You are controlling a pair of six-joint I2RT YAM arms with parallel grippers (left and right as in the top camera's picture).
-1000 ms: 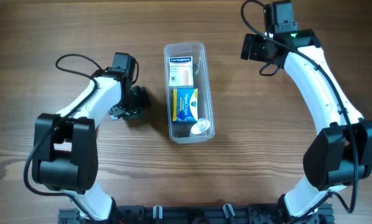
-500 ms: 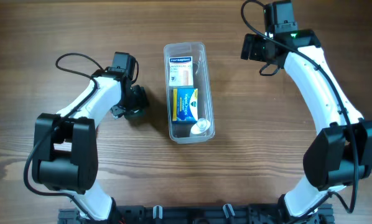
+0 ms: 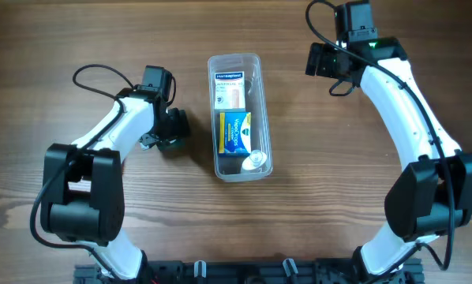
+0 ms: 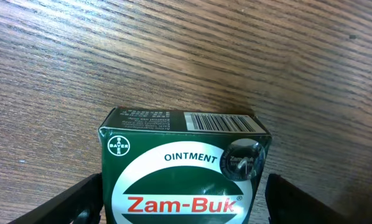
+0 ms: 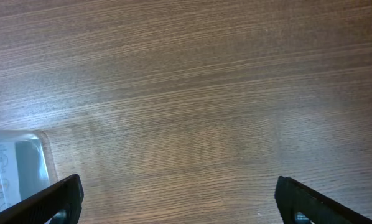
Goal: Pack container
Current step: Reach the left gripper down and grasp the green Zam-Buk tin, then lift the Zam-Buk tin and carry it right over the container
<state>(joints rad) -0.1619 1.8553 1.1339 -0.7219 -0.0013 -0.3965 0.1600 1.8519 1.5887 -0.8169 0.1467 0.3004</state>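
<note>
The container [image 3: 234,57], a clear long tub, lies in the middle of the table with a white box [image 3: 229,89], a blue and yellow box [image 3: 236,132] and a small white round item [image 3: 255,161] inside. A green Zam-Buk ointment box [image 4: 186,162] lies on the wood left of the tub. My left gripper [image 3: 170,130] is down over it, open; in the left wrist view [image 4: 183,205] its jaws straddle the box, the left one against its side, the right one a little off. My right gripper [image 3: 324,61] is open and empty, right of the tub's far end [image 5: 18,162].
Bare wooden table [image 3: 339,173] lies all round the tub. Black cables loop above both arms. The arm bases stand at the near edge.
My left gripper has shifted very slightly over the green box. The right arm and the tub have not moved.
</note>
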